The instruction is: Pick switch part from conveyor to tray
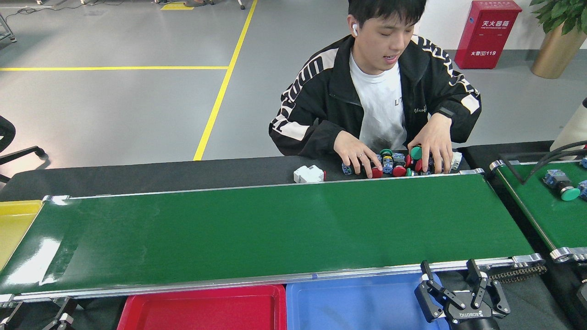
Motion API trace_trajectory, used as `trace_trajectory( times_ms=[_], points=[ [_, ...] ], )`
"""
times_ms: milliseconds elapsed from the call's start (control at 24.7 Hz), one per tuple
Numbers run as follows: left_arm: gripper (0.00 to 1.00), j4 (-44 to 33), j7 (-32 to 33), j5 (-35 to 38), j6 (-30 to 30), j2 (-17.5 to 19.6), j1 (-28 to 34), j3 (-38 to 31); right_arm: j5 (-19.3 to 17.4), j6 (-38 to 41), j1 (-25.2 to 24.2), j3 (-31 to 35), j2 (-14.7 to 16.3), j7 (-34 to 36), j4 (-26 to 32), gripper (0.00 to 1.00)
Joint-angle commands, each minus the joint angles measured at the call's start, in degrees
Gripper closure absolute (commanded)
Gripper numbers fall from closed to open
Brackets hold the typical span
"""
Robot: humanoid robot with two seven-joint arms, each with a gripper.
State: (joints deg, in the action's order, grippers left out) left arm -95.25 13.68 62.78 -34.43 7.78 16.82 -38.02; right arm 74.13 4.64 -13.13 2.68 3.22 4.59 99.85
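Switch parts (pixel 398 164), a heap of red and green push-button pieces, lie on the black surface (pixel 183 172) just beyond the far rail of the conveyor (pixel 275 229), whose own belt is bare. A seated person's two hands (pixel 357 155) rest on the heap and cover much of it, so single parts are hard to tell apart. A white switch block (pixel 309 174) sits alone just left of the heap. On the second green belt (pixel 545 206), cut off at the right edge, lies a green-capped button part (pixel 562 185), with another barely showing at the border. Near the bottom, a red tray (pixel 206 309) and a blue tray (pixel 357 305) are cut off by the frame; a yellow tray (pixel 13 224) shows at the left end. The right gripper (pixel 451 286) stands over the blue tray's right corner, its jaws spread wide and holding nothing. The left gripper (pixel 59 316) peeks in at the bottom left corner, and how its jaws stand cannot be told.
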Motion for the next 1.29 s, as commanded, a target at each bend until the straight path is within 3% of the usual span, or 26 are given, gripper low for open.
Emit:
trace_trajectory(
  times_ms=[0,485,849,1253],
  points=[
    [0.00,-0.46,-0.58,-0.20,0.95,0.22,-0.39,-0.39,0.05,0.10,0.12,0.05,-0.05,-0.02,0.88,0.00],
    [0.00,-0.73,-2.52,1.56,0.51,0.13,-0.74,-0.39,0.14,-0.07,0.47,-0.13,-0.05,-0.46,0.88,0.00],
    [0.00,-0.81,-2.34,2.26,0.59,5.66,-0.65,-0.48,0.14,-0.25,-0.14,-0.39,-1.64,-0.72,1.49,0.00],
    [0.00,-1.16,-2.52,2.26,0.51,2.24,0.05,0.13,0.40,0.36,-0.14,-0.57,-0.85,-0.46,1.05,0.00]
  ],
)
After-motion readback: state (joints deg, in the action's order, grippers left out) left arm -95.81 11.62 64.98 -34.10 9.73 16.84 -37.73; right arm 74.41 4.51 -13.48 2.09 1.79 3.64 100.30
